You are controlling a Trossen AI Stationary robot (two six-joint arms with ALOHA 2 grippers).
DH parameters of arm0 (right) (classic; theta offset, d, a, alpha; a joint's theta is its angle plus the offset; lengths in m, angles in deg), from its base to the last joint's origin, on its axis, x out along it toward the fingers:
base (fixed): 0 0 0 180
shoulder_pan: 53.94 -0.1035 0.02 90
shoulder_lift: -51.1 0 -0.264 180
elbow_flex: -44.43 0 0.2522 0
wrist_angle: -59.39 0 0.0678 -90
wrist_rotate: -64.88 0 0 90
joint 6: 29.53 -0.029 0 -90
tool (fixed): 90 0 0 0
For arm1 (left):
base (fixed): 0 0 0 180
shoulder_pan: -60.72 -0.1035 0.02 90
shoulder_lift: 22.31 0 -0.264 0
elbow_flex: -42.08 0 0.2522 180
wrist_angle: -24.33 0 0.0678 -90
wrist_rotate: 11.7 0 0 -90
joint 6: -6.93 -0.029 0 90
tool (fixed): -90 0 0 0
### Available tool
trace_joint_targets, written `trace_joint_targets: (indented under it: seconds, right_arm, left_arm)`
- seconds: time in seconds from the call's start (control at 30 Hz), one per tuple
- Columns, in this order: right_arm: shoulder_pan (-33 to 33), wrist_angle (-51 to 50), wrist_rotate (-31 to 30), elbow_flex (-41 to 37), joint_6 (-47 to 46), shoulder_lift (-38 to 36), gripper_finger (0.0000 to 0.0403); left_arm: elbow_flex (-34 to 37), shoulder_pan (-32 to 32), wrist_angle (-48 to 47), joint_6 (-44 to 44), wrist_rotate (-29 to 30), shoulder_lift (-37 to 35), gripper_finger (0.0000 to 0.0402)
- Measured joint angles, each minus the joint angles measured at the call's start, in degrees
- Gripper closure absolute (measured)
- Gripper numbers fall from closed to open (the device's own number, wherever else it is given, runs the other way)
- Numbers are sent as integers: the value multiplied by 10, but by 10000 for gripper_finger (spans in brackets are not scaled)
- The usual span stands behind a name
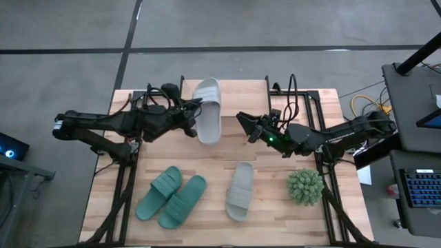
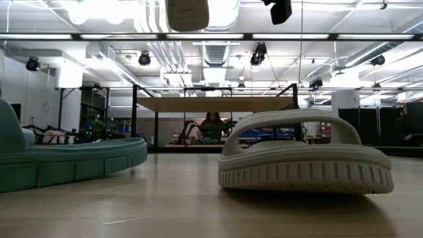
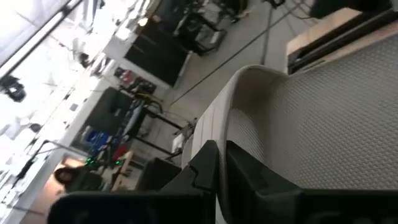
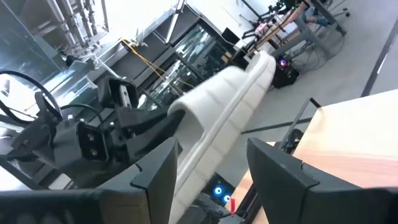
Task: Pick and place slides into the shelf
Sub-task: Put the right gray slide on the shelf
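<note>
A: Left hand [image 1: 189, 114] status: closed on the edge of a white slide [image 1: 208, 110], held in the air over the far middle of the desk [image 1: 275, 200]. Right hand [image 1: 242, 121] hangs just beside that slide, fingers apart, holding nothing.

B: And the shelf [image 2: 218, 104]?

A: Low view shows its wooden top on thin black legs at the far end of the desk. No slide sits on or under it as far as can be seen, so I judge no placement complete.

B: Remaining items?

A: Second white slide [image 1: 240, 191] lies flat near the desk's front, beside a spiky plant ball [image 1: 304, 186] (not a task item). Teal pair [image 1: 171, 196] lies side by side at front left. Four placements remain.

B: Material notes?

A: Foam-like bodies, wide ribbed straps, notched sole edges, dimpled footbed.
</note>
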Motion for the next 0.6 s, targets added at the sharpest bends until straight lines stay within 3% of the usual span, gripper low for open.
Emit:
trace_joint_targets:
  seconds: [0.23,0.6]
  right_arm:
    - [0,0,0,0,7,-1,219]
    - [0,-12,0,0,13,-1,218]
  left_arm:
    - [-5,-23,-53,66,-90,-14,401]
    - [-5,-102,-119,54,-135,-14,401]
